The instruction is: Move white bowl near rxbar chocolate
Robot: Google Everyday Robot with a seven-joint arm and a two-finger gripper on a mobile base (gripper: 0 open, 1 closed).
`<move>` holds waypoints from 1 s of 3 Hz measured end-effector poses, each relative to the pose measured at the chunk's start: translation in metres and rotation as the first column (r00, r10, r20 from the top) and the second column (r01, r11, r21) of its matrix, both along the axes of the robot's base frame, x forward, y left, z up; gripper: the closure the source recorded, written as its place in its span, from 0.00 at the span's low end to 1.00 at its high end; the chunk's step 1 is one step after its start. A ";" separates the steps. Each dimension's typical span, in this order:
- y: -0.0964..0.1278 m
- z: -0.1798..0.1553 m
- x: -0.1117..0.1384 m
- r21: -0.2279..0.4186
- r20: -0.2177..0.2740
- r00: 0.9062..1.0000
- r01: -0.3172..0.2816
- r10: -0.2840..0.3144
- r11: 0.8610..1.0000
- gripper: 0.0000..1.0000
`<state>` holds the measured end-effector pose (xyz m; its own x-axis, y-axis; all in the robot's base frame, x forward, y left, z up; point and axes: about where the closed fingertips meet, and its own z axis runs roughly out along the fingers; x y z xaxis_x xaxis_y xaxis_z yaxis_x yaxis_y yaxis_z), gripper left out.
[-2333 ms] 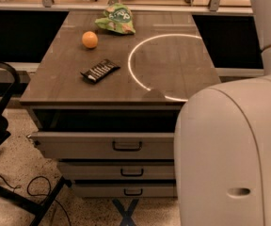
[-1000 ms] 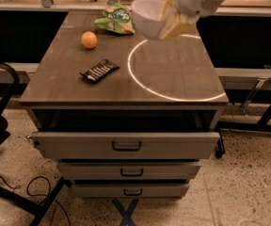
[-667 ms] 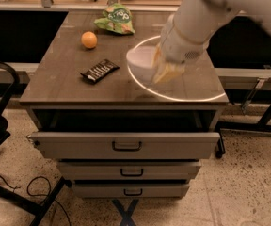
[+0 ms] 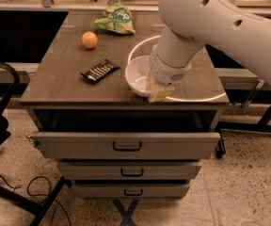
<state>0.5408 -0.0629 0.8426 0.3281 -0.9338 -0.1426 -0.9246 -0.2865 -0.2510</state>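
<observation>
Partly, the bulky white robot arm (image 4: pixel 196 22) hides the right side of the small round glossy white bowl (image 4: pixel 136 74); the two-finger gripper (image 4: pixel 157 89) pinches its right rim. Whether the bowl rests on the brown wooden tabletop (image 4: pixel 55 79) is unclear; it sits by the near edge, just right of the flat black rxbar chocolate wrapper (image 4: pixel 99 70); bare wood lies left, near the round orange fruit (image 4: pixel 89 40).

Wooden drawer-cabinet top (image 4: pixel 60 79): green snack bag (image 4: pixel 115 19) far, orange (image 4: pixel 89 40) far left, rxbar chocolate (image 4: pixel 99 70) left, white bowl (image 4: pixel 136 76) near edge, gripper (image 4: pixel 155 87) clamping its right rim.
</observation>
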 end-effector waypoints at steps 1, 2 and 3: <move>0.002 0.002 0.004 -0.002 0.011 1.000 -0.006 0.006 1.000 1.00; 0.019 0.011 0.043 -0.021 0.106 0.993 -0.054 0.055 0.998 1.00; 0.041 0.024 0.088 -0.075 0.154 0.975 -0.151 0.161 0.986 1.00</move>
